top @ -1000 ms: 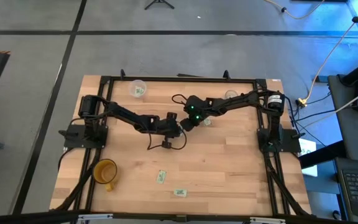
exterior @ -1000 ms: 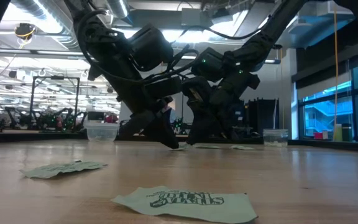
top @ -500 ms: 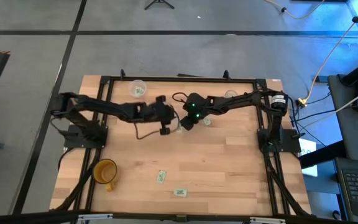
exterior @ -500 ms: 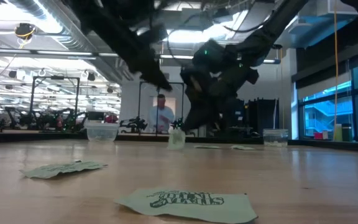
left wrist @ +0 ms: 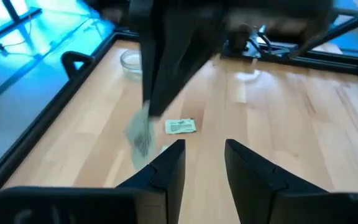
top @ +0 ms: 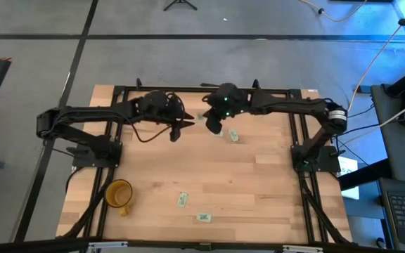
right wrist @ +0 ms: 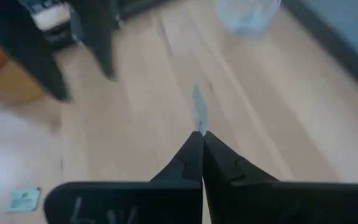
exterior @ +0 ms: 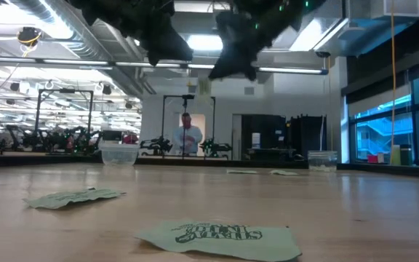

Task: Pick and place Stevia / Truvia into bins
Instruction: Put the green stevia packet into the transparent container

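Both arms have lifted off the wooden table (top: pixel 259 176) since 1 s ago, now up near its far edge. Right gripper (right wrist: pixel 201 138) is pinched closed on a small whitish green-printed paper sachet (right wrist: pixel 198 113), held in the air. Left gripper (left wrist: pixel 202 163) hangs beside it, fingers parted, holding nothing. Other sachets lie on the table w/ a cloudy round plastic cup (exterior: pixel 119 154) at the far side.

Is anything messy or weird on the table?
Yes. Loose sachets lie scattered flat on the wood, two near the front edge, and one is in a cup. One sachet dangles edge-on from the right gripper, pinched by a corner. The left gripper is open and empty.
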Controlling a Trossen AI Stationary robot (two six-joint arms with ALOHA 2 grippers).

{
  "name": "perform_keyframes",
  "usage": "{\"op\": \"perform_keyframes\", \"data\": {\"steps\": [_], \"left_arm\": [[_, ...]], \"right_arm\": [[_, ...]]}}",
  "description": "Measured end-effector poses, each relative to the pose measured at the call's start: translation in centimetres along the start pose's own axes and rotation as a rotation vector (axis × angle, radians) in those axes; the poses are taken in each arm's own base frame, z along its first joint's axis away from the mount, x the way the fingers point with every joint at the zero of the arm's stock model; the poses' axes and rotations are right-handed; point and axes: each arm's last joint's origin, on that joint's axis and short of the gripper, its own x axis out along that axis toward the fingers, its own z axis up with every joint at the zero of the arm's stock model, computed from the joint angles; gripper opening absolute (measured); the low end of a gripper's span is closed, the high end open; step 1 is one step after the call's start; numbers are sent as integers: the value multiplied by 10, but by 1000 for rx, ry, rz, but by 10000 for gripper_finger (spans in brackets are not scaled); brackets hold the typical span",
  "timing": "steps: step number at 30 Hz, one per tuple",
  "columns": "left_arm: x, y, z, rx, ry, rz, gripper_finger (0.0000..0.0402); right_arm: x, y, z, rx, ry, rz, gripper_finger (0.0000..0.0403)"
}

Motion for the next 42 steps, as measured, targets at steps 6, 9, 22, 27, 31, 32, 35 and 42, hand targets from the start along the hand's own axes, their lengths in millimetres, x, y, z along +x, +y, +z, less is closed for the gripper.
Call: {"op": "perform_keyframes", "data": {"steps": [6,9,22,27,31,32,35,42], "left_arm": [[0,2,0,-19,-1,22,109],[0,3,0,-53,2,67,109],[-3,17,-11,-120,101,207,110],[-2,15,-6,-118,57,90,110],[-2,12,-5,-81,50,56,110],[-2,11,-5,-77,49,41,110],[-2,10,-5,-77,50,20,110],[-1,8,-5,-51,55,-21,110]], "right_arm": [[-20,6,24,-39,-67,-4,0],[-22,7,24,-42,-52,-15,0],[-21,14,23,-78,-53,1,0],[-20,25,24,-116,-74,31,0],[-20,29,24,-123,-86,41,0],[-20,30,24,-125,-87,42,0],[-20,30,24,-124,-87,44,0],[-20,30,24,-104,-92,45,0]]}}
